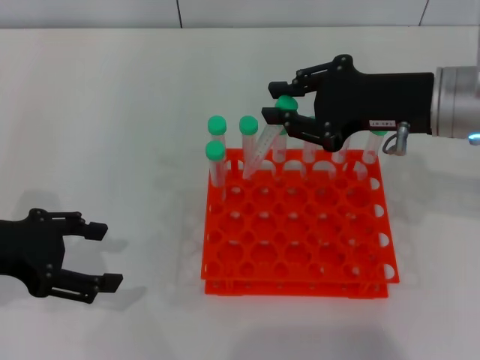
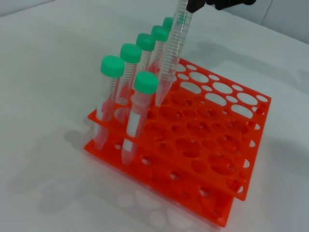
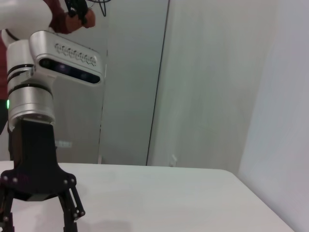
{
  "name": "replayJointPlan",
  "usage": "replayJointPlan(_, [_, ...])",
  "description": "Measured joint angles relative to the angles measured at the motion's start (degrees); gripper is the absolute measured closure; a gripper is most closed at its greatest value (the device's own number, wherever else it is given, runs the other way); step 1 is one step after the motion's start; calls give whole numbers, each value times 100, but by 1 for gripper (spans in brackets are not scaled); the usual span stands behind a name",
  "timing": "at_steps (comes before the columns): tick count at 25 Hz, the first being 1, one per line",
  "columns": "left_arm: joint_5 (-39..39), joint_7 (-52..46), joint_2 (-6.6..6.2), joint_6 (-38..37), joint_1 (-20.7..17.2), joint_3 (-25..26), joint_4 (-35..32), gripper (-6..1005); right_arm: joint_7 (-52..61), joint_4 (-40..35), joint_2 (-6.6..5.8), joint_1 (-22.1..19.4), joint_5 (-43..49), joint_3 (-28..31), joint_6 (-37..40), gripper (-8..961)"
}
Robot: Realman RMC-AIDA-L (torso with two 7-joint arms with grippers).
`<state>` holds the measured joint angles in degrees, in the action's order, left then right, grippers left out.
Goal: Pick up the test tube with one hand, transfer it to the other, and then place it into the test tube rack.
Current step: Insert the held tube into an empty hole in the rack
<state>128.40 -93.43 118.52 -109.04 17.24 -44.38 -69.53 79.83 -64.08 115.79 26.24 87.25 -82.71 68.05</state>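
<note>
The test tube (image 1: 264,147) hangs tilted over the far row of the orange rack (image 1: 297,232), its green cap pinched in the right claw (image 1: 279,105) and its pointed tip down at a hole in the top tier, just beside the upright tubes (image 1: 217,150) already standing at the rack's far left corner. In the left wrist view the tube (image 2: 173,53) leans away from vertical, cap toward the claw above, tip resting at or just inside a hole rim; I cannot tell which. The coming move, as I judge it, turns on that lean: the long axis needs to come upright over the hole before the tube can slide down through both tiers. The left claw (image 1: 94,255) sits spread wide and empty, low over the white worktop (image 1: 112,112), well apart from the rack.
</note>
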Motion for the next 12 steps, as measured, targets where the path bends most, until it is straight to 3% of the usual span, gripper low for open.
replayJointPlan(12, [0,0,-5,16,18,0,4,110,-8,-98,-29,41,30,-161,-193,674])
